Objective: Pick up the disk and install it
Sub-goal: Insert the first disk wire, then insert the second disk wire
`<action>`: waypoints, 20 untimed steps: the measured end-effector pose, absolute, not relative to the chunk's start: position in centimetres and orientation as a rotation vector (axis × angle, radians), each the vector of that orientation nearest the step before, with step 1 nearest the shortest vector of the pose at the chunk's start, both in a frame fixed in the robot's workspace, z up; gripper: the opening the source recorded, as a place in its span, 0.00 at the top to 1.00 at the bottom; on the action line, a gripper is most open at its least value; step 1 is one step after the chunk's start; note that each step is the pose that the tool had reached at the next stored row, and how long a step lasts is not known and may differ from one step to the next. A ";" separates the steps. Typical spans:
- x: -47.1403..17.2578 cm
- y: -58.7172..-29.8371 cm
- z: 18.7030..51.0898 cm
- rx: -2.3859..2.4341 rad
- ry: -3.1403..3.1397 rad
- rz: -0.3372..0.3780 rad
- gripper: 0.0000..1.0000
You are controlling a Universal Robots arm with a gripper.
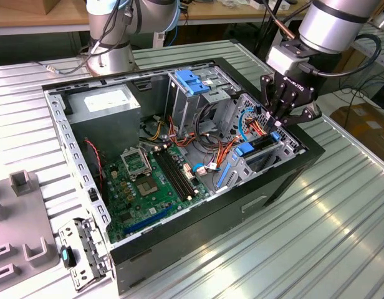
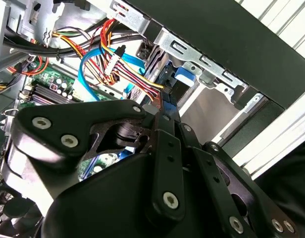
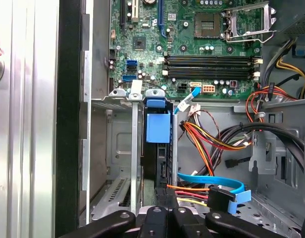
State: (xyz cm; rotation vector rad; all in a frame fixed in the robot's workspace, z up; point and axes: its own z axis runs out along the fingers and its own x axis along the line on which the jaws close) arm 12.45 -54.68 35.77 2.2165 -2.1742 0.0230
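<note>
In the exterior view, the open computer case [image 1: 179, 149] lies on its side on the ribbed metal bench [image 1: 341, 212], and the tool [image 1: 284, 118] hangs over the drive cage [image 1: 257, 156] at the corner of the case nearest the exterior view's right. Its fingers reach down to the disk [image 1: 254, 148], whose blue rails show in the cage just beside the bundle of red and orange wires [image 1: 226, 149]. The motherboard [image 1: 148, 180] lies deeper in the case, well apart from the cage.

In the second wrist view, the tool's black linkages [image 2: 157, 163] fill the foreground, and the fingers run together toward the disk's dark end [image 2: 165, 91], close against the multicoloured wire bundle [image 2: 127, 74] and the looping blue cable [image 2: 93, 69]. The fingers look fully shut at the disk's end, though any contact is half hidden.

In the first wrist view, the disk [image 3: 158, 134] stands on edge in a slot of the cage, its blue tab toward the motherboard [image 3: 192, 39], with the cage's metal wall [image 3: 135, 163] just beside it.

As I judge it, the risk is jamming: if the disk is tilted, its rails could bind on the cage wall. The wires beside the cage could also be pinched or snagged by the fingers.
</note>
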 end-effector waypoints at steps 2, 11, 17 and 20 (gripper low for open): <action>12.5 -54.7 35.8 2.217 -2.174 0.023 0.89; 12.4 -54.7 35.8 2.216 -2.174 0.023 0.89; 10.9 -54.7 35.8 2.217 -2.175 0.022 0.89; 10.8 -54.7 35.8 2.218 -2.175 0.022 0.89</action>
